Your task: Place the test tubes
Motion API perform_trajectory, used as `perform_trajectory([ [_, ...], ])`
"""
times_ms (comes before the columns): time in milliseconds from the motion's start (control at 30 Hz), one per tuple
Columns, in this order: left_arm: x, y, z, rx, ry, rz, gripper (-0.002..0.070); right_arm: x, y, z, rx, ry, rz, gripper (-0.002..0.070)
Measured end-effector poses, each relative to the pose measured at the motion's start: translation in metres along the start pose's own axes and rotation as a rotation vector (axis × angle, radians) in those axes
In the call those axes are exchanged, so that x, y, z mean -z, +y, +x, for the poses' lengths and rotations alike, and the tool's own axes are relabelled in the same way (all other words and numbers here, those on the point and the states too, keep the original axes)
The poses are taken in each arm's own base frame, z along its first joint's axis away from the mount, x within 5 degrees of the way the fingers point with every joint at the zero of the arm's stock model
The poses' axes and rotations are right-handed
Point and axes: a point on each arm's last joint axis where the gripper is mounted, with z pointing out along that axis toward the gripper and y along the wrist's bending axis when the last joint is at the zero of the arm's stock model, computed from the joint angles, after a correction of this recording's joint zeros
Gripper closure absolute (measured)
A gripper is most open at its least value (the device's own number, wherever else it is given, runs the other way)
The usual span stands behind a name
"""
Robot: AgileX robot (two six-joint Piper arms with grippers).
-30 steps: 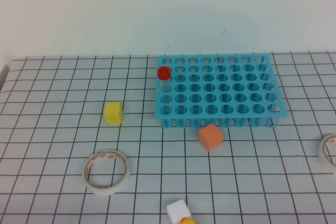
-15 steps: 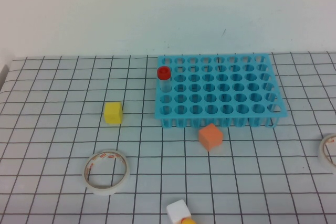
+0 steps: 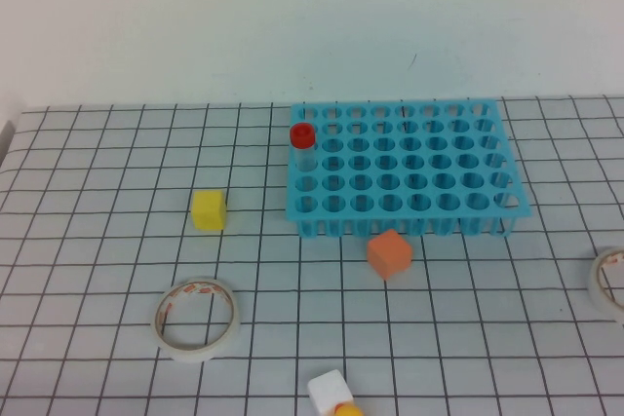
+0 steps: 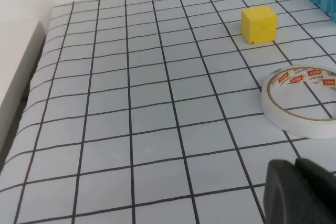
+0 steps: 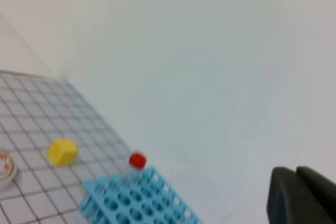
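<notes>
Left gripper (image 4: 295,170) sits low over the gridded table (image 3: 97,241), its dark fingers pressed together with nothing between them, and the tape roll (image 3: 197,318) lies just beside it. Right gripper (image 5: 295,172) is up high, well clear of the table, fingers likewise closed and empty, with the pale wall filling most of what its camera takes in. Neither arm shows from the high camera. Now to the item that matters: one test tube (image 3: 303,148) with a red cap stands upright in the blue rack (image 3: 405,223), in the column of holes nearest the robot's left, somewhere around the middle rows, though exactly which hole I cannot tell. Every other hole in view looks empty. That rack stands toward the far side of the table, a little to the robot's right of centre. Just in front of its near edge sits an orange cube (image 3: 390,253), close but not touching. Off to the rack's left, apart from it, rests a yellow cube (image 3: 209,209). A second tape roll (image 3: 609,282) peeks in at the right edge, partly cut off. Down at the near edge is a white block (image 3: 330,392) with something yellow (image 3: 348,410) touching it, too cropped to identify.
</notes>
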Motion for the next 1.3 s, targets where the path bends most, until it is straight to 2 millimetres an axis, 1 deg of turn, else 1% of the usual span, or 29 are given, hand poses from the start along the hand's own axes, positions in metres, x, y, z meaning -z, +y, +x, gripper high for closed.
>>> perform_trajectory([
  [100,0.0,0.0,0.0,0.0,0.0,0.0,0.0675,0.003,-0.002,-0.008,0.06,-0.066,-0.002,0.0678],
  [200,0.0,0.0,0.0,0.001,0.0,0.0,0.0675,0.01,0.005,-0.012,0.097,-0.109,-0.094,0.0678],
  [300,0.0,0.0,0.0,0.001,-0.002,0.0,0.0675,0.02,0.005,-0.009,0.106,-0.055,-0.092,0.0678],
  [333,0.0,0.0,0.0,0.001,-0.002,0.0,0.0675,0.026,0.003,-0.004,0.097,0.013,-0.043,0.0678],
  [433,0.0,0.0,0.0,0.001,-0.002,0.0,0.0675,0.039,-0.002,0.005,0.045,0.142,0.086,0.0678],
  [533,0.0,0.0,0.0,0.001,-0.002,0.0,0.0675,0.053,-0.005,0.015,-0.028,0.279,0.258,0.0678],
  [600,0.0,0.0,0.0,0.001,-0.002,0.0,0.0675,0.062,-0.004,0.026,-0.088,0.349,0.37,0.0678],
  [700,0.0,0.0,0.0,0.001,-0.002,0.0,0.0675,0.073,0.003,0.042,-0.154,0.398,0.492,0.0678],
  [833,0.0,0.0,0.0,0.002,-0.002,0.001,0.0675,0.076,0.012,0.068,-0.194,0.478,0.53,0.0678],
  [1067,0.0,0.0,0.0,0.002,-0.002,0.001,0.0675,0.076,0.019,0.084,-0.205,0.583,0.498,0.0678],
  [1167,0.0,0.0,0.0,0.002,-0.002,0.001,0.0675,0.074,0.026,0.099,-0.225,0.625,0.477,0.0678],
  [1300,0.0,0.0,0.0,0.002,-0.002,0.001,0.0675,0.071,0.036,0.121,-0.31,0.658,0.48,0.0678],
])
